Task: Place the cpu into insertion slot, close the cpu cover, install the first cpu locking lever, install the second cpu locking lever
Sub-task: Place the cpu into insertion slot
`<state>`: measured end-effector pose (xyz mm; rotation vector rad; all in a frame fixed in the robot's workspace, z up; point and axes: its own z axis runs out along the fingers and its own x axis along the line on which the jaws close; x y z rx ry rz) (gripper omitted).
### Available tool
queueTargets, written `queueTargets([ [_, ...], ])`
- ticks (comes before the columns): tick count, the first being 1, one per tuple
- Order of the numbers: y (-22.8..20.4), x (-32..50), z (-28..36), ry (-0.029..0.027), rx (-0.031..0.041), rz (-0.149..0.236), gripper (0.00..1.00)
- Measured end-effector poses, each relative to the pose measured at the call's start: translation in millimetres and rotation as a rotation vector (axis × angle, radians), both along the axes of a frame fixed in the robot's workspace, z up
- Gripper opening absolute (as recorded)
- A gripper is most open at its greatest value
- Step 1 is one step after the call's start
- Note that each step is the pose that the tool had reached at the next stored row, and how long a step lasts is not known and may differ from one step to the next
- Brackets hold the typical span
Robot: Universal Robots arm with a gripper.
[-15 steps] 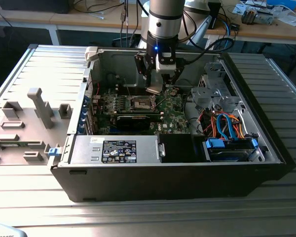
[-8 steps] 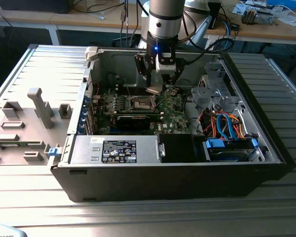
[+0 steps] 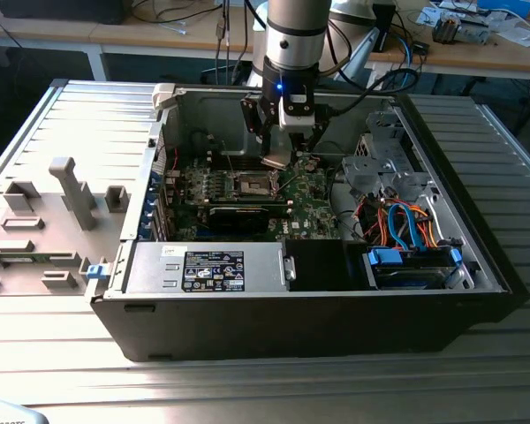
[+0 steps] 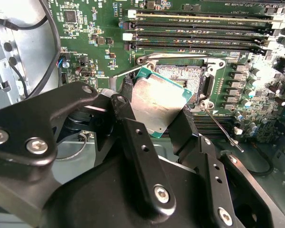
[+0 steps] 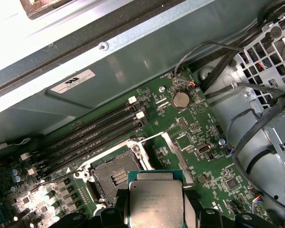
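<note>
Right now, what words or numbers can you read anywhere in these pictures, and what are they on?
Black label, exterior view: print too small to read.
White sticker, first wrist view: blurred, unreadable.
On the cpu: faint print, unreadable.
Motherboard markings: too small to read.
Nothing can be quoted.

One cpu, one insertion slot, several memory slots, one coin battery

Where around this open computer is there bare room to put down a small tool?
Bare: the ribbed table on the near side of the case, and on the exterior view's right of it. Crowded: inside, where the end effector holds the chip near the socket, and the cables.
</note>
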<state>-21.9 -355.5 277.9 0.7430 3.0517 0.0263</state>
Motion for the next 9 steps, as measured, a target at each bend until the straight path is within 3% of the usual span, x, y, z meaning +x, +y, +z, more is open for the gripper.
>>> queueTargets([
  [2, 0.0, 0.0, -0.3, 0.0000, 0.0000, -0.002, 0.55],
  [5, 0.0, -0.1, -2.3, 0.0001, -0.0003, -0.046, 0.55],
  [9, 0.0, -0.1, -2.8, 0.0000, -0.0002, -0.051, 0.55],
])
